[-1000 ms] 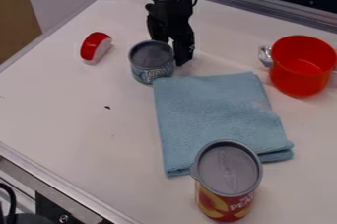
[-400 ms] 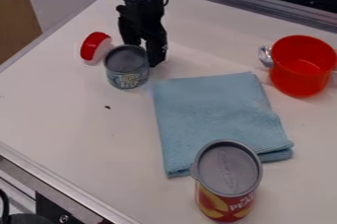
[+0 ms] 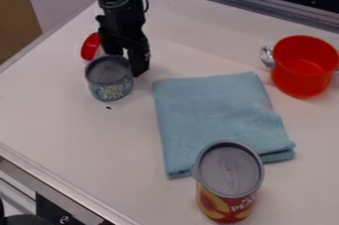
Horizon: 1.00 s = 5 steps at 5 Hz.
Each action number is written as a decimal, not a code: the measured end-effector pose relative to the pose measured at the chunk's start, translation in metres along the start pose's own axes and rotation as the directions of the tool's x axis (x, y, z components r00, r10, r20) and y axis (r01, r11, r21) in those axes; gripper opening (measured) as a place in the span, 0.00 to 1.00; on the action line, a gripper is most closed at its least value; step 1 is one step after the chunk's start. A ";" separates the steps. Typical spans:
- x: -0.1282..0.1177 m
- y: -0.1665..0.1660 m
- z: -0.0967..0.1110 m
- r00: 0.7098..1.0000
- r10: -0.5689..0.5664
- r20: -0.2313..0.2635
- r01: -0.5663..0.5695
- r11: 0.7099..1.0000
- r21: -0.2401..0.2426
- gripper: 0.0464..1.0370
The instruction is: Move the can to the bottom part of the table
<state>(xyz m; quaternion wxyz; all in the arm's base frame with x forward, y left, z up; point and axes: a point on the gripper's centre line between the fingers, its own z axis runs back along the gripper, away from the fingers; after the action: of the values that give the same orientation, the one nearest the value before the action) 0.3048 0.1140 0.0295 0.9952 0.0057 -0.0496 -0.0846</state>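
Short cylindrical food can (image 3: pixel 109 81): likely light, stiff, smooth; best held across side walls. Tool (image 3: pixel 126 62) beside it, closure indeterminable.

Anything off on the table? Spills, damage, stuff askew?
Minor only: a small dark speck on the table just below the small can, maybe debris; and the blue cloth is folded unevenly, layers misaligned at lower right. Small can and tall can upright, no spill visible.
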 end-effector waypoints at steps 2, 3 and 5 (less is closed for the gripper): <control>-0.035 -0.014 0.005 0.997 0.083 -0.007 -0.083 0.996 -0.019 0.96; -0.050 -0.025 0.009 0.994 0.112 0.004 -0.112 0.993 -0.035 0.96; -0.083 -0.049 0.004 0.995 0.101 -0.011 -0.102 0.992 -0.068 0.96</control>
<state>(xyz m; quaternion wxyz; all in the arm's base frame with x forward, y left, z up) 0.2151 0.0792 0.0241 0.9980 -0.0308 -0.0433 -0.0356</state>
